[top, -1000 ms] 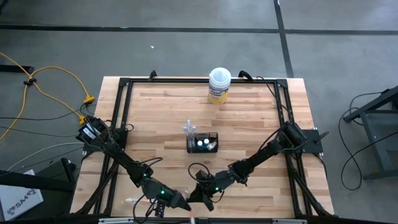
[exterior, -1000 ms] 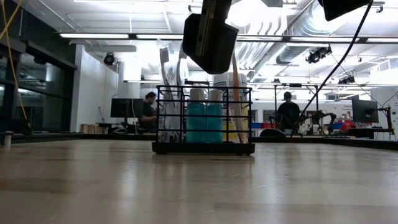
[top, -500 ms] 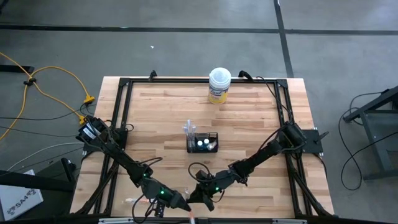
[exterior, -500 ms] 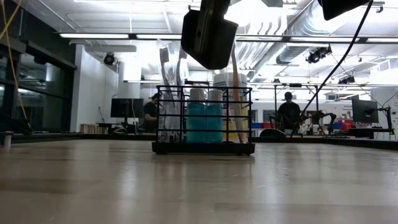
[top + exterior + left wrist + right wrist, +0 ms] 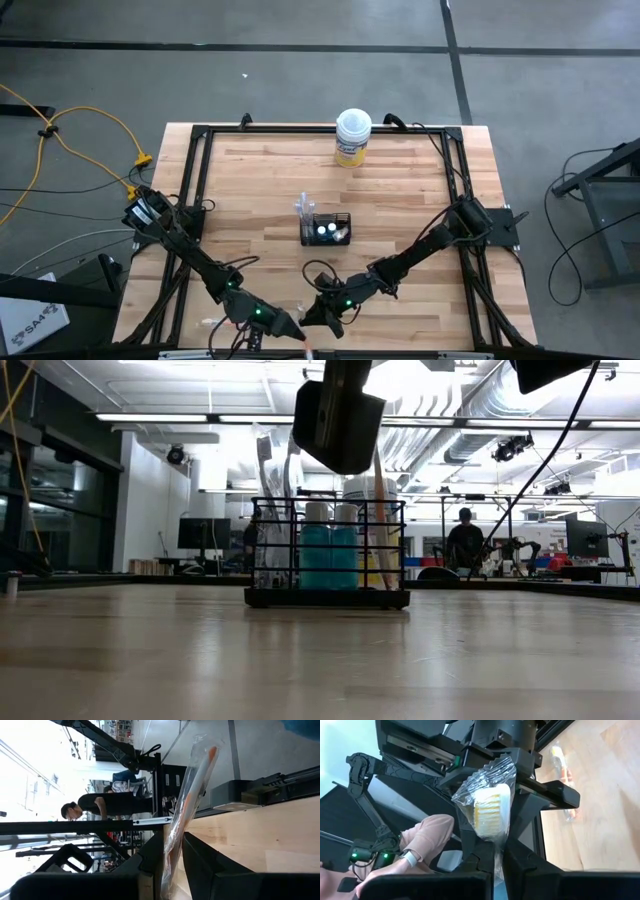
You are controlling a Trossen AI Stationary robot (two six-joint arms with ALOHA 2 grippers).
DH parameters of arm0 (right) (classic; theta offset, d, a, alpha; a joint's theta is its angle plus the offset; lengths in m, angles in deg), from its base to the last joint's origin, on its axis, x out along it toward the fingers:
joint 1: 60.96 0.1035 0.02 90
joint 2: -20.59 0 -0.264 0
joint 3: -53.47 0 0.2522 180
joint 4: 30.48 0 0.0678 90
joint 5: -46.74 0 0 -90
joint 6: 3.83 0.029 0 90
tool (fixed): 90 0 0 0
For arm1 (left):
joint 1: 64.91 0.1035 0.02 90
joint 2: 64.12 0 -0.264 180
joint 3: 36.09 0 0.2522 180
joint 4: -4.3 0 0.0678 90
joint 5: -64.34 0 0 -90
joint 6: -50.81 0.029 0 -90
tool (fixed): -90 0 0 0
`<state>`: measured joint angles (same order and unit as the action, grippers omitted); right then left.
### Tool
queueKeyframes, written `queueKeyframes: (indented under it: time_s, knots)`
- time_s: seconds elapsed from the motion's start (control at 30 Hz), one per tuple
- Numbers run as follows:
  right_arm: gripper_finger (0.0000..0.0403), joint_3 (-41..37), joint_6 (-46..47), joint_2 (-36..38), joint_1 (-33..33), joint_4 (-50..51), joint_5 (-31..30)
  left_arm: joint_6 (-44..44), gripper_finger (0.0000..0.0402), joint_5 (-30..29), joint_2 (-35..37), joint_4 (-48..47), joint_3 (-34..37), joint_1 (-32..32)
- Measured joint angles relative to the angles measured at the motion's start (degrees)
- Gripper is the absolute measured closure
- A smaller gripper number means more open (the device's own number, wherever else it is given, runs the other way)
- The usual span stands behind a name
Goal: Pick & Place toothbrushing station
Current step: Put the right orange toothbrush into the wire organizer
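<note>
The left gripper (image 5: 288, 328) is clamped on a wrapped toothbrush (image 5: 192, 785) with an orange handle, its clear sleeve pinched between the two dark fingers. Just beside it, the right gripper (image 5: 312, 318) is closed on a wrapped brush head (image 5: 487, 810) with pale bristles. Whether both hold one and the same brush cannot be told.

The table (image 5: 400, 180) is pale wood planks in a black frame, standing on grey concrete, where a yellow cable (image 5: 70, 140) trails off to the left. Behind it is a bright workshop with ceiling ducts and strip lights; a person (image 5: 463, 540) stands far back, and a pink sleeve (image 5: 427, 837) shows past the right wrist.

Both arms reach in low from the table's sides and meet at its near edge, well apart from the black mesh holder (image 5: 326, 229). The holder stands upright near the table's middle with two teal tubes (image 5: 330, 555) and pale toothbrushes (image 5: 265, 470) in it. The yellow tub (image 5: 352, 137) stands at the far edge.

In the low view a dark gripper body (image 5: 338, 415) hangs across the holder's top, cut off by the upper edge – which arm it belongs to is unclear. Another wrapped brush (image 5: 562, 767) lies on the wood, too blurred for detail.
</note>
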<state>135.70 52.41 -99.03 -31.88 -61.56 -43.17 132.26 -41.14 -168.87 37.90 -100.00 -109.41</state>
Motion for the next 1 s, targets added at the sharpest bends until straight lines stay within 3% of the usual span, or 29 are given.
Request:
queueKeyframes:
  time_s: [0.67, 1.0]
  knots:
    - [0.0397, 0.00, 2.69, 0.00, -0.25, 0.00, 1.34, -4.77, 0.0338, -1.46, 0.00, -0.15, -0.07, -1.08]
    - [0.0397, -0.04, 2.33, 0.00, -3.07, 1.02, 6.62, -7.35, 0.0338, -9.60, 0.02, -0.13, -0.07, -3.57]
